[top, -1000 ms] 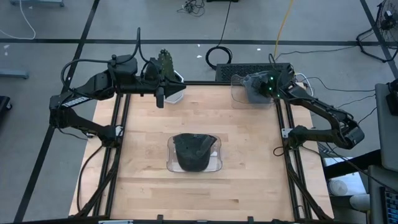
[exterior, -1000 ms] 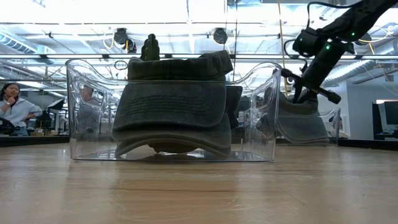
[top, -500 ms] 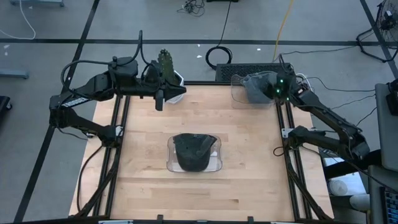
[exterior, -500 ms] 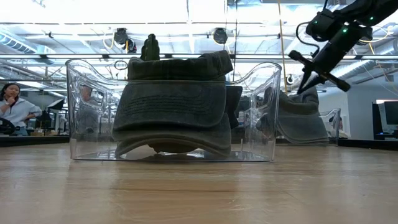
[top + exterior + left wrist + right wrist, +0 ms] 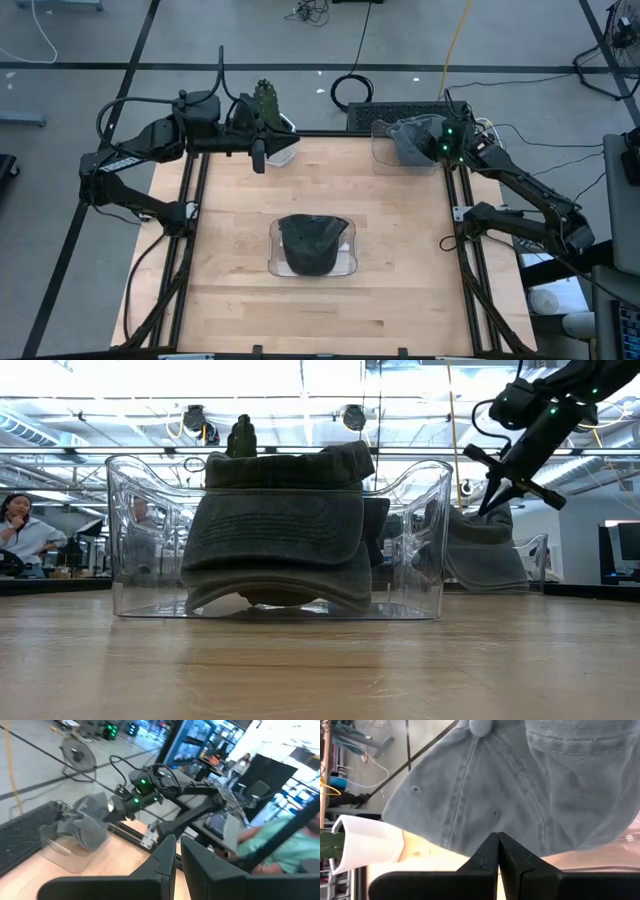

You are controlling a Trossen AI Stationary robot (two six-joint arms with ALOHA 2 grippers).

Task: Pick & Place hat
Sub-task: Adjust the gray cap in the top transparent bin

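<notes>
Right gripper, fingers closed empty, hovers over soft grey denim hat; left fingers nearly closed.

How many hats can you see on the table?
2. A dark hat sits in the clear bin at the table's middle. A grey hat sits in another clear bin at the far right corner, under the right gripper.
</notes>
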